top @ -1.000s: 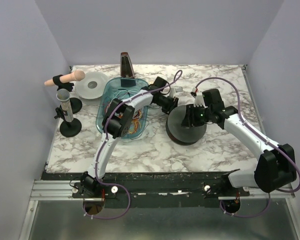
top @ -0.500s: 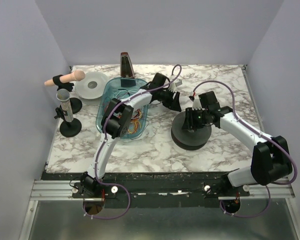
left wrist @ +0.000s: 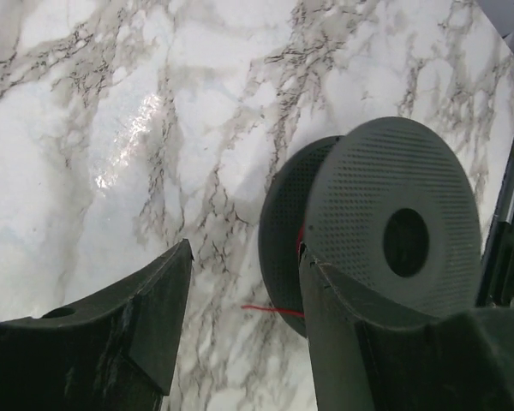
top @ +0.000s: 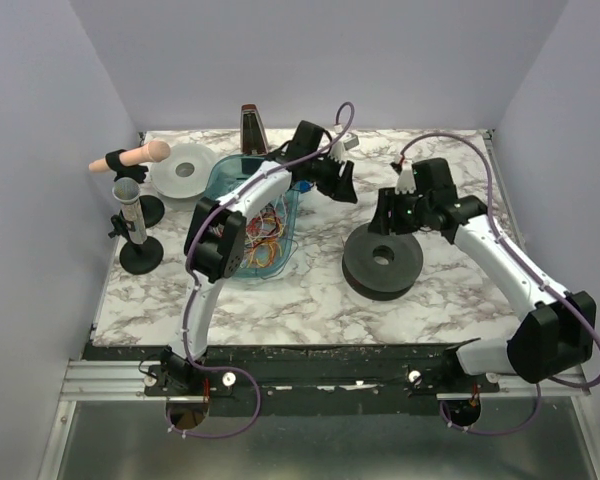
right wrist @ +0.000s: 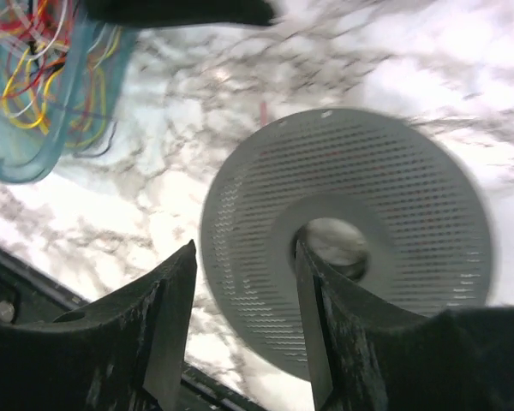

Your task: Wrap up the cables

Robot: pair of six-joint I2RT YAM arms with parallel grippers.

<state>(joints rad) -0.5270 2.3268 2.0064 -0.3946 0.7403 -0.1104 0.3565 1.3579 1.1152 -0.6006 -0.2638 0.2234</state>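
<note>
Red cables (top: 265, 225) lie in the far-left tray (top: 265, 272). Left gripper (left wrist: 244, 282) and right gripper (right wrist: 244, 274) gape, both empty.

cables (right wrist: 27, 75) partly beyond frame edge

Tabletop (top: 310, 300): white marble with grey-black veining throughout. Spool (top: 360, 268), right of centre: black to dark grey, flange faces covered in a fine regular dot pattern. Bin (top: 270, 272), left of centre: translucent blue. Cables (top: 265, 228) in it: red, yellow, orange and white; one red strand at the spool's core. Arms (top: 505, 265): white shells, black joints. Cords (top: 215, 437): purple. Stands (top: 140, 255), left edge: black.
</note>
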